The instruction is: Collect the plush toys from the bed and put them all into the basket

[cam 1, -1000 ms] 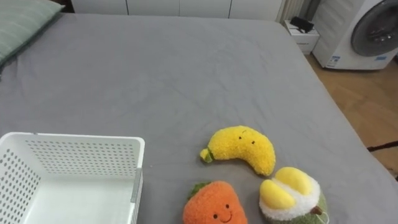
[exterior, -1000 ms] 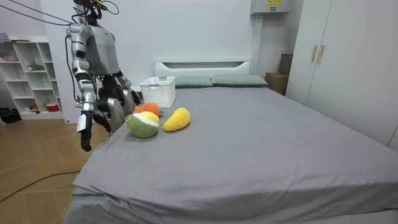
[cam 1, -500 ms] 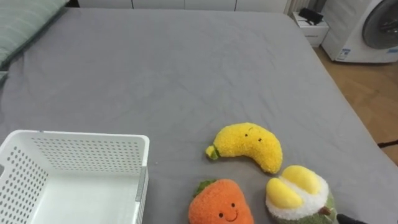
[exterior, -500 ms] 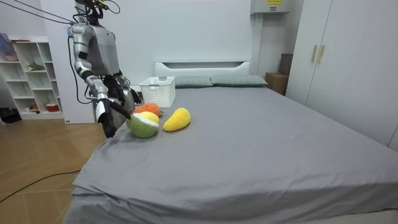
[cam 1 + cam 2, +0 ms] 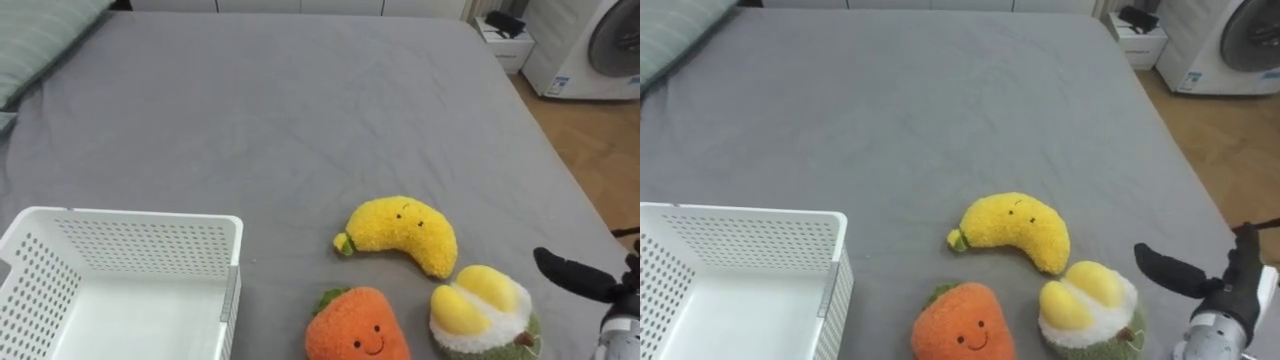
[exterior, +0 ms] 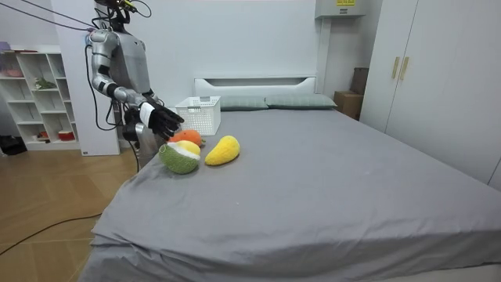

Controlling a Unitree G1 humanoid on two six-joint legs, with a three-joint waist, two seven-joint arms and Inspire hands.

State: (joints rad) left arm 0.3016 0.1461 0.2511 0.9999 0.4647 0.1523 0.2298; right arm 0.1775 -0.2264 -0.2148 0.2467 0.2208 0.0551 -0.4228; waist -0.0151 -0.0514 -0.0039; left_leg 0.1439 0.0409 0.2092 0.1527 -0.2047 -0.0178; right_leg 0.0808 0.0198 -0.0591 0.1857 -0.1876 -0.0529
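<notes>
One green-yellow plush point(image 5: 480, 312) | just left of right hand point(image 5: 1232, 285) fingers point(image 5: 1170, 270), apart

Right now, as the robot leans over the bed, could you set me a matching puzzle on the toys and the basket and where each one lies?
Things:
1. yellow banana toy
2. orange carrot toy
3. round green and yellow toy
4. white basket

Places:
A. closest to the straight fingers of the right hand
B. on the robot's left side of the bed
C. farthest of the three toys from the robot
D. between the basket and the round toy

Pairs: 1-C, 2-D, 3-A, 4-B.
</notes>
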